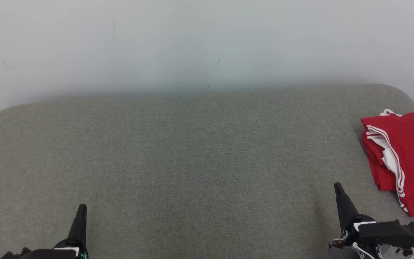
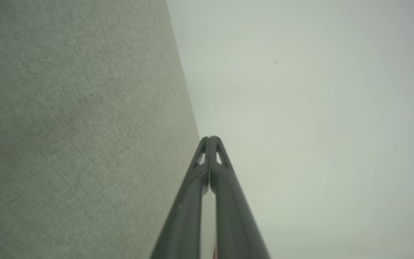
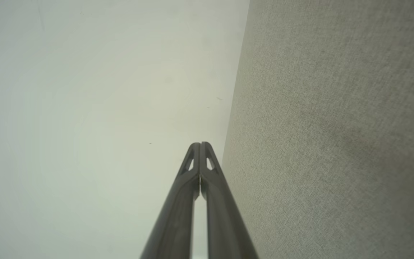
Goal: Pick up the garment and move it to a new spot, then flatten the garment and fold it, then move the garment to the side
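Red garment (image 1: 410, 151) folded, apart, right of right gripper (image 1: 337, 186); it and left gripper (image 1: 82, 207) pinched together, empty

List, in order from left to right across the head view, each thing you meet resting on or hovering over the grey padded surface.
left end effector, shut → right end effector, shut → folded red garment with white stripes, lying at the right edge of the grey padded surface.
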